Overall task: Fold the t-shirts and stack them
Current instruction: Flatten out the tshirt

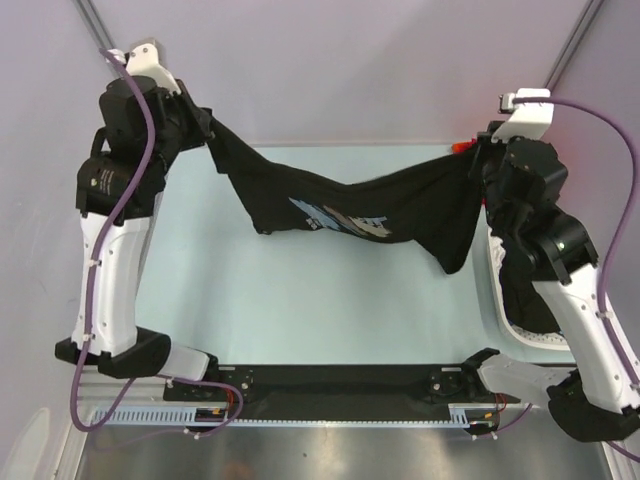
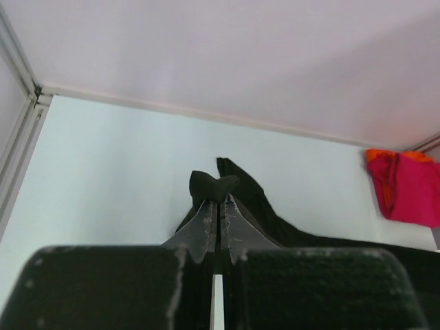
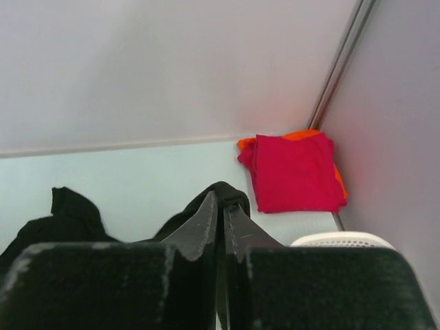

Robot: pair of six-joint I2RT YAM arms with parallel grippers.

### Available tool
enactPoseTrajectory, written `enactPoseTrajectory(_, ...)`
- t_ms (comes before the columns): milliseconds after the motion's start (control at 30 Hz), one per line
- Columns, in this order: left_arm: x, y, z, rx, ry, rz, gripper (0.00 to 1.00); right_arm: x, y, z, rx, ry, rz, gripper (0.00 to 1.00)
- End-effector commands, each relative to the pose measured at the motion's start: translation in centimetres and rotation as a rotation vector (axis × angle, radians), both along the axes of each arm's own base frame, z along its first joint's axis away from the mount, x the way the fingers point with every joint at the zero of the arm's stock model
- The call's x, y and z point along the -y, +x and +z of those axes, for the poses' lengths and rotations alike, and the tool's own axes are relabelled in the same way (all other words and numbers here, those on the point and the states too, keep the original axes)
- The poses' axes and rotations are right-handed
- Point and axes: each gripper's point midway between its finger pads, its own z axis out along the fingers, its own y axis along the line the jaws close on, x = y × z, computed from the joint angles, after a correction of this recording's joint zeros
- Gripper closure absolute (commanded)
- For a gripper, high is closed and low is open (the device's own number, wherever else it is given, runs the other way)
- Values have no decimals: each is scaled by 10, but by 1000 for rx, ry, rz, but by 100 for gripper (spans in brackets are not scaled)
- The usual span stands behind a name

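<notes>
Nearby, crimson t-shirt [image 3: 295,172] atop orange t-shirt [image 3: 306,134]; basket [image 3: 342,239]

Soft, matt black cloth t-shirt [image 1: 400,205]

A pale blue-green table [image 1: 300,310] fills the middle of the overhead view, evenly lit, with only soft shadows. A plain lilac-grey back wall [image 1: 350,60] spans the top of that frame, and a matching side wall [image 3: 405,103] closes the right of the right wrist view. Thin metal posts [image 1: 88,20] run up the upper corners. A brushed steel strip [image 1: 330,455] lies along the bottom edge.
</notes>
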Motion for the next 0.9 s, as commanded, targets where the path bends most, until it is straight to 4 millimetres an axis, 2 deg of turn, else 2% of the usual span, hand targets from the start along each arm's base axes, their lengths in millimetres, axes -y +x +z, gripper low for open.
enactPoseTrajectory(0,8,64,-44,-95,17,5,100,-9,62,-30,-58,-24,-21,100)
enactPoseTrajectory(33,12,80,-54,-118,5,-8,100,-15,89,-42,-73,-3,-28,100)
enactPoseTrajectory(67,11,93,-34,-68,-22,-6,100,-12,108,-48,-84,-1,-35,100)
enactPoseTrajectory(100,15,126,-59,-116,-31,-4,100,-12,123,-51,-87,-4,-42,100)
enactPoseTrajectory(133,14,136,-28,-27,-60,-8,100,-19,152,-56,-93,-7,-38,100)
enactPoseTrajectory(167,6,152,-25,2,-80,13,100,-15,168,-57,-89,-13,-46,100)
enactPoseTrajectory(200,6,177,-41,-11,-83,15,100,-18,181,-56,-83,-11,-40,100)
enactPoseTrajectory(233,-3,181,-26,43,-86,31,100,-23,206,-47,-61,-23,-30,100)
enactPoseTrajectory(267,-5,188,-12,107,-78,34,100,-26,213,-38,-40,-29,-28,100)
enactPoseTrajectory(333,-14,179,21,203,-71,55,100,-35,223,-8,41,-16,8,100)
enactPoseTrajectory(367,-17,173,43,268,-74,60,100,-37,220,19,105,-3,20,100)
enactPoseTrajectory(433,-27,147,89,385,-77,74,100,-52,209,49,182,-1,54,100)
enactPoseTrajectory(467,-32,130,111,435,-86,79,100,-57,196,70,226,-20,66,100)
enactPoseTrajectory(500,-36,120,123,467,-89,80,100,-69,184,86,269,-16,91,100)
enactPoseTrajectory(567,-43,91,157,555,-105,75,100,-71,157,115,333,-30,95,100)
enactPoseTrajectory(600,-43,80,168,584,-114,65,100,-82,142,130,375,-21,113,100)
enactPoseTrajectory(667,-43,56,189,641,-127,37,100,-79,115,158,442,-43,112,100)
enactPoseTrajectory(700,-42,49,194,652,-136,28,100,-88,102,164,456,-46,126,100)
enactPoseTrajectory(767,-38,29,205,677,-147,-6,100,-86,84,173,474,-40,128,100)
enactPoseTrajectory(800,-38,33,197,650,-147,-3,100,-82,72,174,474,-34,131,100)
enactPoseTrajectory(833,-31,24,196,641,-150,-46,100,-77,66,170,468,-31,122,100)
enactPoseTrajectory(867,-28,27,189,615,-151,-56,100,-74,63,165,460,-29,118,100)
